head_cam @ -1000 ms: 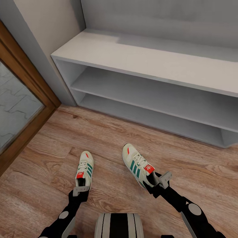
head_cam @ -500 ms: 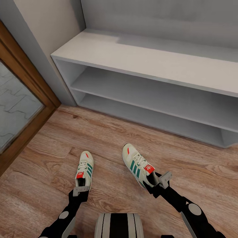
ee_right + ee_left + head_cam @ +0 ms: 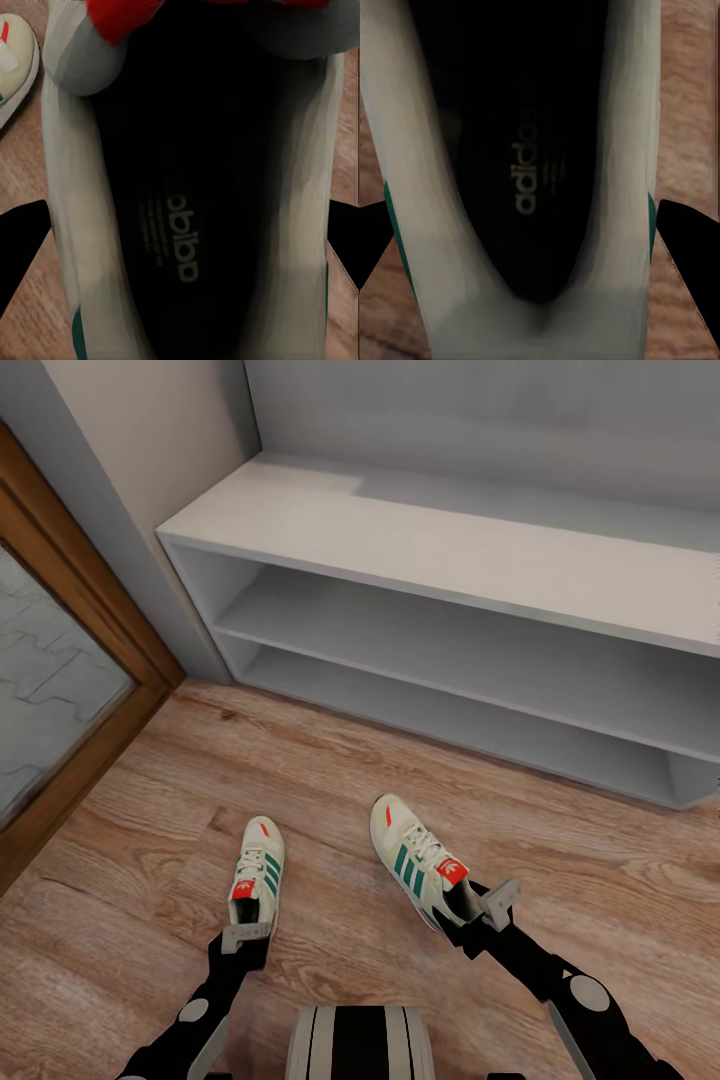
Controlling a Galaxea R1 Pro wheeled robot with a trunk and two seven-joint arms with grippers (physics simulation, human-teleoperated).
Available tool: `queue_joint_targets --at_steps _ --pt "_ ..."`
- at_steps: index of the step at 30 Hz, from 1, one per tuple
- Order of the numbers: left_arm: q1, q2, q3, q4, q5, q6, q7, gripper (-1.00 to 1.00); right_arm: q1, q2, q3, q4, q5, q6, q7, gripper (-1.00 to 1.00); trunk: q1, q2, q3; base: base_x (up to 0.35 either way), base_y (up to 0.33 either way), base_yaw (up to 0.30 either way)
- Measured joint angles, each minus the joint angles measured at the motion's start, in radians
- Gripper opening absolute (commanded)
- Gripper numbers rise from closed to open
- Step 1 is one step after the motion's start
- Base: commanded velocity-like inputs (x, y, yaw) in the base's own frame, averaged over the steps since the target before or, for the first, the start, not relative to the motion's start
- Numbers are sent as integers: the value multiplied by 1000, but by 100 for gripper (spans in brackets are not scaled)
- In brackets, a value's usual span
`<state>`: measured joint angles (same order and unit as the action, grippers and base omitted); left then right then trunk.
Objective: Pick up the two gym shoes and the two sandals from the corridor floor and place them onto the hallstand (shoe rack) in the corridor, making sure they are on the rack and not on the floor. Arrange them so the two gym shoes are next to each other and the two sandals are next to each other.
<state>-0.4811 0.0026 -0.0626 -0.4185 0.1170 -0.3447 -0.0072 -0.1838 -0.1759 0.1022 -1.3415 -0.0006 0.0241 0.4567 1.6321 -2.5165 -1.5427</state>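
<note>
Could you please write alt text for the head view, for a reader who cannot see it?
Two cream gym shoes with green stripes lie on the wood-plank floor, the left gripper at the heel of the left shoe and the right gripper at the heel of the right shoe. Beyond them stands a pale grey shoe rack with two open shelves.

Both arms reach down, jaws closed on the heels of the shoes.

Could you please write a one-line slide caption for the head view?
Each gripper at the heel of a gym shoe on the floor, facing the hallstand.
</note>
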Motion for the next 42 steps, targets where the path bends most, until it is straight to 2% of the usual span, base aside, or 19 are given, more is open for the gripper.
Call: queue_joint_targets --at_steps 21,34,36,37,39,40,42 --pt "0 3 3 -15 0 1 0 -100 0 0 0 2 2 -1 -1 -100 -9 5 81 0 0 0" --pt "6 16 1 -36 -5 2 -2 -100 0 -4 -2 7 4 -3 -2 -100 -15 8 132 0 0 0" --pt "13 16 1 -36 -5 2 -2 -100 0 -5 -22 15 5 -3 -3 -100 -16 8 139 0 0 -46" --pt "38 21 3 -32 -5 1 0 -100 2 -4 -90 92 7 -8 -5 -100 -17 9 144 0 0 -102" --pt "52 21 3 -35 -6 1 0 -100 2 -3 -101 138 6 -12 -4 -100 -18 9 154 0 0 -111" --pt "89 21 2 -37 -4 -5 1 -100 9 -1 -104 231 2 -67 -6 -100 -18 9 160 0 0 -117" --pt "115 22 3 -36 -3 -48 2 -100 14 1 -104 336 7 -165 -7 -100 -19 10 170 0 0 -116"
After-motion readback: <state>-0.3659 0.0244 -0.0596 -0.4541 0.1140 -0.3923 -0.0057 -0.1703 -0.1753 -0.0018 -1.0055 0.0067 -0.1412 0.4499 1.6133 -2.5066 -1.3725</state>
